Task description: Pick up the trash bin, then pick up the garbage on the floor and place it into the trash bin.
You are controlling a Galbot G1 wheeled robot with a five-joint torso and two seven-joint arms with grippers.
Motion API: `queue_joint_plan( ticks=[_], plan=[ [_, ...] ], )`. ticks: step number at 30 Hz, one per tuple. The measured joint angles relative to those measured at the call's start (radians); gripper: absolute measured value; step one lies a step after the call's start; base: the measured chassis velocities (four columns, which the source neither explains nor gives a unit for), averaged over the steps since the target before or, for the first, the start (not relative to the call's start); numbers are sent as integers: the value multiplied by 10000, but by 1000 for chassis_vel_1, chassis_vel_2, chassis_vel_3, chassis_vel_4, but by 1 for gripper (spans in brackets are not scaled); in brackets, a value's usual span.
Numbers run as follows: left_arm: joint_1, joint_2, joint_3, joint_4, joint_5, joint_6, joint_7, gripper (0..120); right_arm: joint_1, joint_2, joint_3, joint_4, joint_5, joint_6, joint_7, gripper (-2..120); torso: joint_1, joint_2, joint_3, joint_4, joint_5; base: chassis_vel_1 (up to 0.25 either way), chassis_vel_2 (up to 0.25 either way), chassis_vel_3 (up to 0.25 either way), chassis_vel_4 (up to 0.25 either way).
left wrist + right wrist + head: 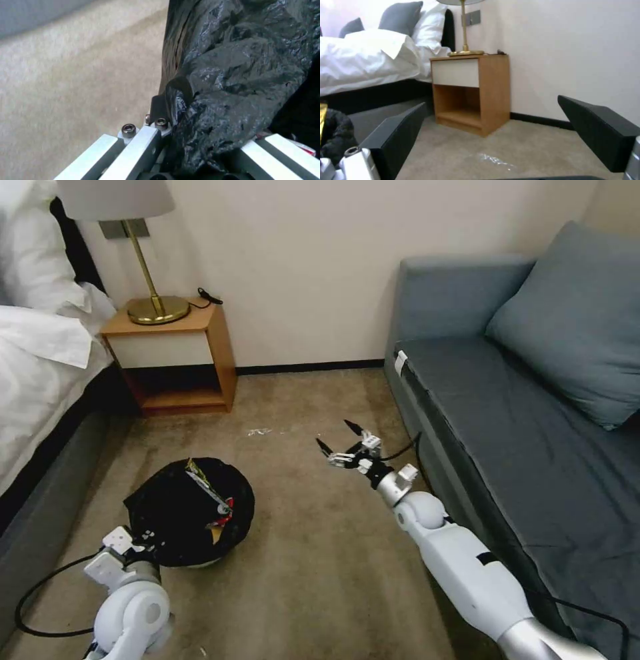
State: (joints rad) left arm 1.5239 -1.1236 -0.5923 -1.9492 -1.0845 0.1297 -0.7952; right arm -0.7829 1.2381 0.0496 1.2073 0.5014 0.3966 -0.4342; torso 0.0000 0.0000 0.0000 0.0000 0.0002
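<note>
left gripper (143, 540) clamped on trash bin (190, 513) rim | right gripper (347, 443) held open, empty | risk: thin liner slipped, bin dropped

Bin liner (240, 65) crinkly glossy plastic (carpet (320, 580) matt)

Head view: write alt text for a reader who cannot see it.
The left gripper grips the near rim of the trash bin, which holds a gold wrapper and red litter, on beige carpet. The right gripper hovers open and empty beside a grey sofa; a wooden nightstand with a brass lamp stands behind.
</note>
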Motion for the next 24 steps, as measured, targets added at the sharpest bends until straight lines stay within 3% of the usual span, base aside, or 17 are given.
queue_joint_plan(
  ticks=[6,14,19,21,22,24],
  plan=[
    [-458,256,-354,454,-1210,540,-199,3,-98,-171,101,176,23,-63,-95,100,0,0,0,0,-3,0,0,0,0],
    [-841,424,-391,805,-1345,1056,-558,7,-45,-12,67,192,4,-118,-178,100,0,0,0,0,0,0,0,0,0],
    [-791,469,-318,621,-800,1050,-565,26,-56,104,57,246,-44,-186,-165,100,0,0,0,1,-2,0,0,0,0],
    [-699,520,-295,524,-207,940,-564,34,-118,90,51,305,-50,-218,-155,100,0,0,0,0,-3,0,0,0,0],
    [-553,574,-245,433,642,671,-559,40,-167,37,45,383,-35,-270,-150,100,0,0,1,1,-3,0,0,0,0],
    [-462,599,-229,364,1033,569,-553,43,-186,4,44,425,-13,-304,-144,100,0,0,0,1,-3,0,0,0,0]
  ],
)
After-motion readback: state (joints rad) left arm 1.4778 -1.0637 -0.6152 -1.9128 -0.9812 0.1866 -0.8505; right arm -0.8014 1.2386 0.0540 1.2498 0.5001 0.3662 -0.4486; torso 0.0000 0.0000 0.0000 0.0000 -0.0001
